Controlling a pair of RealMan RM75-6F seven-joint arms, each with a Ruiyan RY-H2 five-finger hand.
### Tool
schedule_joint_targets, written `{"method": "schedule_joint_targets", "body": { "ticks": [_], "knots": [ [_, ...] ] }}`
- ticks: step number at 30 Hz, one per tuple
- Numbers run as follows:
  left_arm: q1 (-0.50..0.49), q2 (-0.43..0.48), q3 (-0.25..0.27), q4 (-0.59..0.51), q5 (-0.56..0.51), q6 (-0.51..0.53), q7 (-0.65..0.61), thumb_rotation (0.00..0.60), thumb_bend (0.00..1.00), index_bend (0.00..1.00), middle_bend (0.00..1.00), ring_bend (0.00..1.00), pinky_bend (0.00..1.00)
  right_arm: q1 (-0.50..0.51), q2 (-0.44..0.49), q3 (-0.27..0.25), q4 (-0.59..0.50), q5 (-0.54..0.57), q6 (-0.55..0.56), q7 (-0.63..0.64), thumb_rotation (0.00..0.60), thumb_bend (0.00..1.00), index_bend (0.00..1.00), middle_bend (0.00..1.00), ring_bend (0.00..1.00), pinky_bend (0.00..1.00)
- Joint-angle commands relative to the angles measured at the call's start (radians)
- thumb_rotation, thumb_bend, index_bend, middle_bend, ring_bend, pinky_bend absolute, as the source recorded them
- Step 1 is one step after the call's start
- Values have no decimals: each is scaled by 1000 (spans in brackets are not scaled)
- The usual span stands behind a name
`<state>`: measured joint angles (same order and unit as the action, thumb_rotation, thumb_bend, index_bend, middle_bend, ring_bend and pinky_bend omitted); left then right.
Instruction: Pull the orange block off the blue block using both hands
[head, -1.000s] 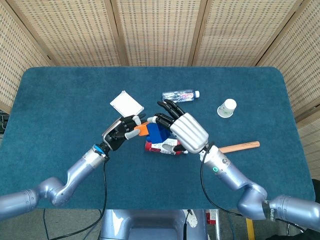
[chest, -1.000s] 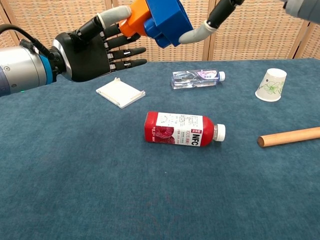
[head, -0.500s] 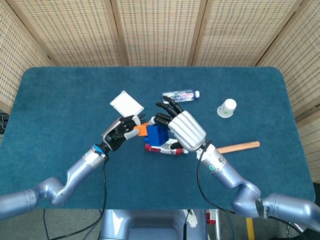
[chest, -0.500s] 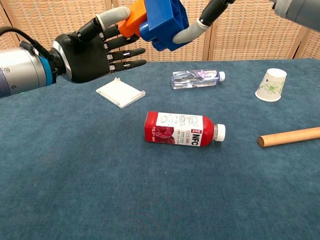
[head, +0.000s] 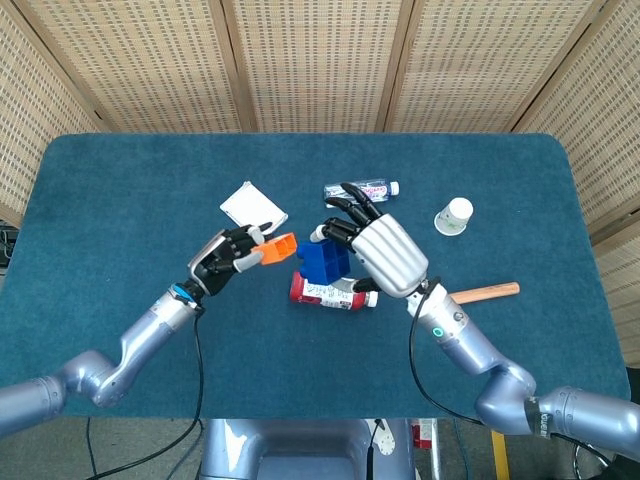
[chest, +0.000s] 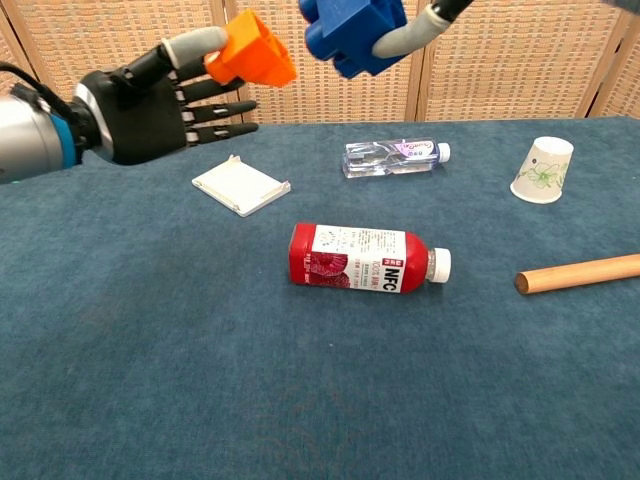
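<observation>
orange block (chest: 250, 52), blue block (chest: 352, 30), teal counter (chest: 150, 350), red bottle (chest: 365, 257) with white cap, white cup (chest: 541, 170) with a green print, tan stick (chest: 578, 273).

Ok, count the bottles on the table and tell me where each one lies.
2. The red juice bottle lies on its side mid-table; the clear water bottle lies on its side behind it. No others show.

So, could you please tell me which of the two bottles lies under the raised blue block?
The red juice bottle, white-capped; the clear water bottle lies farther back.
</observation>
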<state>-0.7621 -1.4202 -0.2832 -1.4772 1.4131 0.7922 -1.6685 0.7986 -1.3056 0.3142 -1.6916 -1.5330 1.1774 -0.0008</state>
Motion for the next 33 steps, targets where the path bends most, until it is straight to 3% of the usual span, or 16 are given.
{"method": "schedule_joint_targets", "body": {
  "ticks": [1,5,9,14,15,20,22,25,27,31,33],
  "knots": [
    [15,44,14,31,28,8,-34,600,477,623,586,0,0,-14,25,-7,5,-14,14,16,600,169,588,552,150,0],
    [39,104,39,79,75,40,-64,600,493,623,586,0,0,-32,44,-29,32,-22,21,27,600,169,588,552,150,0],
    [55,150,88,146,122,59,64,600,493,623,586,0,0,-44,42,-71,85,-27,-2,-7,600,169,588,552,150,0],
    [88,160,118,220,85,78,448,600,496,623,586,0,0,-56,2,-113,167,20,-51,-48,600,174,588,552,150,0],
    [100,151,118,240,65,96,567,600,496,623,586,0,0,-59,-12,-118,188,32,-58,-55,600,178,588,552,150,1],
    [134,94,123,300,-11,147,927,600,500,623,586,0,0,-65,-56,-148,268,36,-72,-93,600,182,588,549,150,2],
    [141,75,124,316,-33,157,1018,600,500,623,586,0,0,-65,-68,-156,292,34,-77,-104,600,175,537,478,148,2],
    [150,39,126,345,-64,166,1116,600,499,613,560,0,0,-61,-75,-173,325,44,-112,-135,600,54,199,142,50,1],
    [152,20,124,360,-80,168,1155,600,445,510,439,0,0,-58,-68,-176,320,70,-147,-150,600,2,28,8,0,0],
    [153,-2,115,367,-101,172,1193,600,158,71,63,0,0,-60,-46,-157,276,114,-163,-165,600,0,0,0,0,0],
    [155,5,111,350,-104,171,1188,600,100,1,1,0,0,-65,-26,-151,251,115,-149,-175,600,0,0,0,0,0]
  ]
}}
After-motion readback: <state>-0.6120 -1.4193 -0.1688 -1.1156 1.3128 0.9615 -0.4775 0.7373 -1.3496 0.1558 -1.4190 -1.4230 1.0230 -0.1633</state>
